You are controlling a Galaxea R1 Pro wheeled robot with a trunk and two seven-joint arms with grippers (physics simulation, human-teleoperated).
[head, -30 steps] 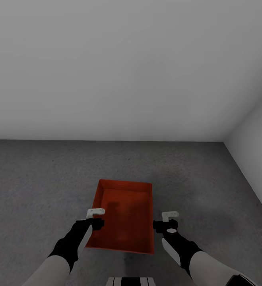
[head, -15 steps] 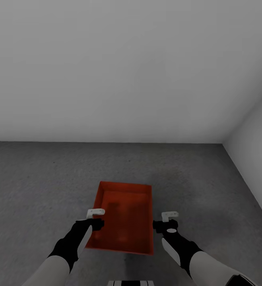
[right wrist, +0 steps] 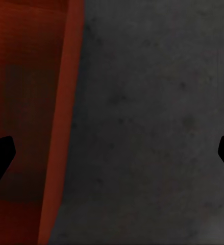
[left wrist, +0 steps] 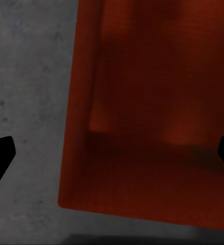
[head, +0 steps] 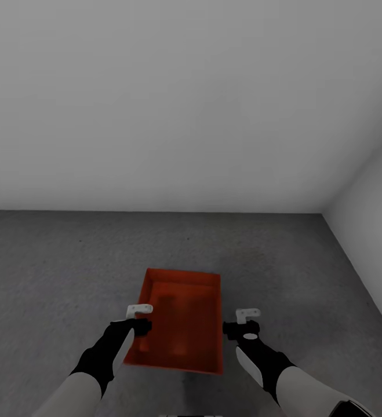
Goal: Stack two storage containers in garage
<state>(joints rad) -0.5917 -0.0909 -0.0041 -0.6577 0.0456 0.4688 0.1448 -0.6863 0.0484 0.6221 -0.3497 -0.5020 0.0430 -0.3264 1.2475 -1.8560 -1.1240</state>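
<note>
One red-orange storage container (head: pixel 182 324), open-topped and empty, lies flat on the dark grey concrete floor (head: pixel 57 260) of the garage, straight ahead of me. My left gripper (head: pixel 137 318) hovers open above its left wall; in the left wrist view (left wrist: pixel 112 155) the container's corner (left wrist: pixel 152 112) lies below the spread fingers. My right gripper (head: pixel 243 321) is open just right of the container's right wall, over bare floor (right wrist: pixel 152 127), with the container's rim (right wrist: pixel 66 102) at one side. Neither gripper holds anything.
A plain white wall (head: pixel 156 104) runs across the back. A second white wall (head: pixel 376 214) closes the right side and meets it in a corner. Concrete floor stretches to the left of the container and beyond it.
The whole picture has slid down a little, so the camera has moved. The container looks slightly smaller and farther below the grippers, which keep their place in the view and stay open.
</note>
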